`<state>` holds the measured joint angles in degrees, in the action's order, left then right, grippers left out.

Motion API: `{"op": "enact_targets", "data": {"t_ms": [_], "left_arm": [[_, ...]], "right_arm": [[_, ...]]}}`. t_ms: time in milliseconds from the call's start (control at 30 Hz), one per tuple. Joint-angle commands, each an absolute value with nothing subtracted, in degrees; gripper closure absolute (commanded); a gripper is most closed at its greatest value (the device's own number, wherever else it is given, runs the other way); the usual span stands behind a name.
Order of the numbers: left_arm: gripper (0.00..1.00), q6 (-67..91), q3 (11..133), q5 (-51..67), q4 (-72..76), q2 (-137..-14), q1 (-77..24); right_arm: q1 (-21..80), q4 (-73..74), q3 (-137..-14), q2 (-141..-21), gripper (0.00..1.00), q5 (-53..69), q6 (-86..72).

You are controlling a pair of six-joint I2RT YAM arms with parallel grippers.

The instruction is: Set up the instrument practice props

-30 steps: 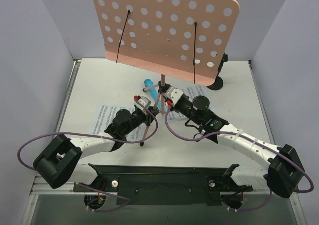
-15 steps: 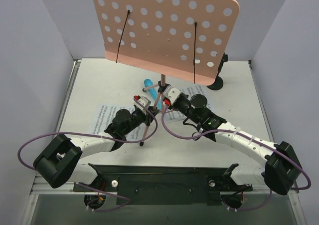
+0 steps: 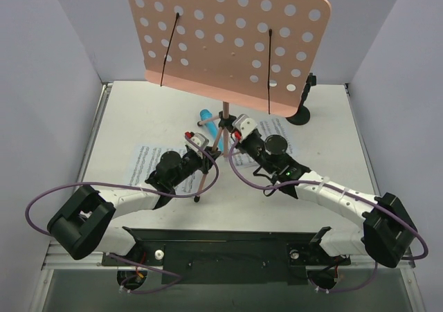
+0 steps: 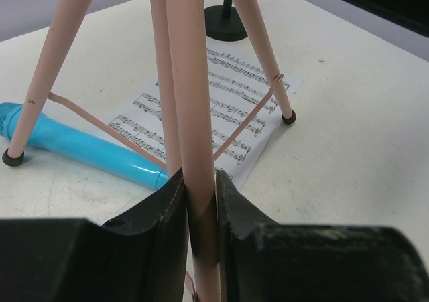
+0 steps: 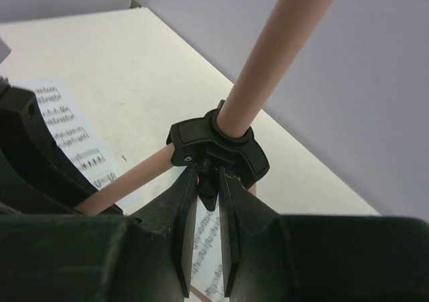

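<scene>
The pink perforated music stand [image 3: 228,42] stands mid-table on thin tripod legs. My left gripper [image 3: 208,158] is shut on the near leg [image 4: 194,114], which runs between its fingers. My right gripper [image 3: 235,133] is shut on the small black knob of the tripod's hub [image 5: 218,144]. The blue microphone [image 3: 205,115] lies on the table behind the legs and shows in the left wrist view [image 4: 80,148]. One sheet-music page [image 3: 147,161] lies left under my left arm. The other page [image 3: 266,135] lies right, under a leg [image 4: 228,108]. The black mic stand [image 3: 301,111] stands back right.
Grey walls close in the table on the left, back and right. The stand's wide desk overhangs the back half of the table. A black rail [image 3: 228,246] with the arm bases runs along the near edge.
My right arm has shifted and turned a little at the tripod hub, and the stand's desk has moved slightly left. My left arm has held still on the leg.
</scene>
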<state>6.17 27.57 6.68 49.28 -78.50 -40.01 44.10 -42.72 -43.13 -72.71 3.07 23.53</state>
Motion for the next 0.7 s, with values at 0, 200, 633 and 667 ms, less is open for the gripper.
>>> {"op": "enact_targets", "data": {"t_ms": [0, 200, 633, 667], "left_arm": [[0.84, 3.8, 28.0, 12.0, 52.1, -78.9, -40.8], [0.84, 3.7, 27.8, 12.4, 52.1, -78.8, -40.8], [0.78, 3.7, 27.9, 11.1, 49.8, -77.9, -40.6], [0.76, 3.8, 27.9, 10.7, 49.7, -77.9, -40.6]], "right_arm": [[44.1, -53.3, -39.7, -75.8, 1.00, -3.5, 7.7], [44.1, -65.0, -35.2, -78.2, 1.00, -12.4, -13.0], [44.0, -57.3, -34.4, -74.3, 1.00, -19.6, -45.2], [44.0, -55.4, -34.7, -72.9, 1.00, -19.9, -46.5]]}}
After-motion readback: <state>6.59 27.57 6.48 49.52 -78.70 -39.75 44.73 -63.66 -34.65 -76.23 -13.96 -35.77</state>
